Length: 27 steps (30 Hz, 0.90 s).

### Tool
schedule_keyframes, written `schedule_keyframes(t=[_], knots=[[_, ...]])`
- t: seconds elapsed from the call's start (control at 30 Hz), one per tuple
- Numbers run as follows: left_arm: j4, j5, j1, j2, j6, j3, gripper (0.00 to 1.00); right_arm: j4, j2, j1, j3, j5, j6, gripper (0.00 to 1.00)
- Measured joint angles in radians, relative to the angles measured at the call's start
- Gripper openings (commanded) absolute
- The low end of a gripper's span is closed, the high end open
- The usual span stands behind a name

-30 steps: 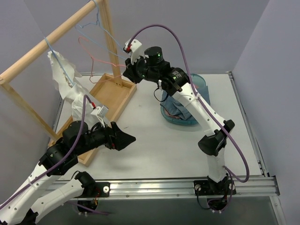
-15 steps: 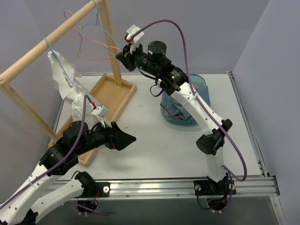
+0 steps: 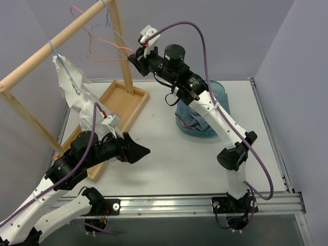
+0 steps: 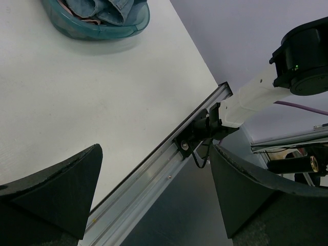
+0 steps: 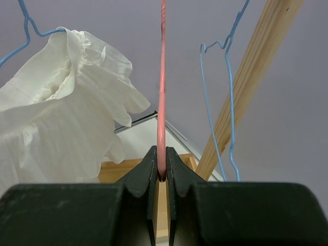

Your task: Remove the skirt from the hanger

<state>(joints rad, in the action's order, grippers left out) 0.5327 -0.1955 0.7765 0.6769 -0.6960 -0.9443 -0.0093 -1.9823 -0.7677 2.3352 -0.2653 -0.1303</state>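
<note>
A white ruffled skirt [image 3: 72, 89] hangs on a blue hanger [image 3: 62, 64] from the wooden rail [image 3: 56, 42] at the left; it also shows in the right wrist view [image 5: 56, 128]. My right gripper [image 3: 134, 56] is shut on the lower wire of an empty pink hanger [image 3: 97, 43] and holds it up beside the rail's upright post. In the right wrist view the pink hanger [image 5: 162, 77] runs straight up from between the gripper's [image 5: 162, 164] closed jaws. My left gripper [image 3: 139, 150] is open and empty, high over the table, right of the skirt.
A second empty blue hanger [image 3: 105, 23] hangs near the post [image 5: 246, 87]. The rack stands on a wooden tray base [image 3: 123, 102]. A teal basin [image 3: 219, 92] with clothes sits behind the right arm and shows in the left wrist view [image 4: 92, 33]. The metal rail [image 4: 169, 159] edges the table's front.
My right gripper has risen and moved left with the pink hanger, whose hook has gone from below the rail to above it. The left arm has barely moved.
</note>
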Motion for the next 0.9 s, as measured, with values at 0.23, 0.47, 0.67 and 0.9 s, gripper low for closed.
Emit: schedule_keyframes(t=[0.23,0.47,0.67,0.9], knots=[[-0.007,0.000,0.002,0.005,-0.001,0.000,0.94,0.021,0.066,-0.013,-0.073,0.019,-0.007,0.00],[-0.007,0.000,0.014,0.009,-0.002,0.000,0.94,0.023,0.141,-0.026,-0.120,0.032,-0.014,0.00],[-0.006,0.002,0.019,0.012,0.000,0.000,0.94,0.026,0.169,-0.043,-0.157,0.061,-0.029,0.00],[-0.006,0.008,0.021,0.037,0.011,-0.010,0.95,0.050,0.311,-0.068,-0.383,0.113,-0.025,0.19]])
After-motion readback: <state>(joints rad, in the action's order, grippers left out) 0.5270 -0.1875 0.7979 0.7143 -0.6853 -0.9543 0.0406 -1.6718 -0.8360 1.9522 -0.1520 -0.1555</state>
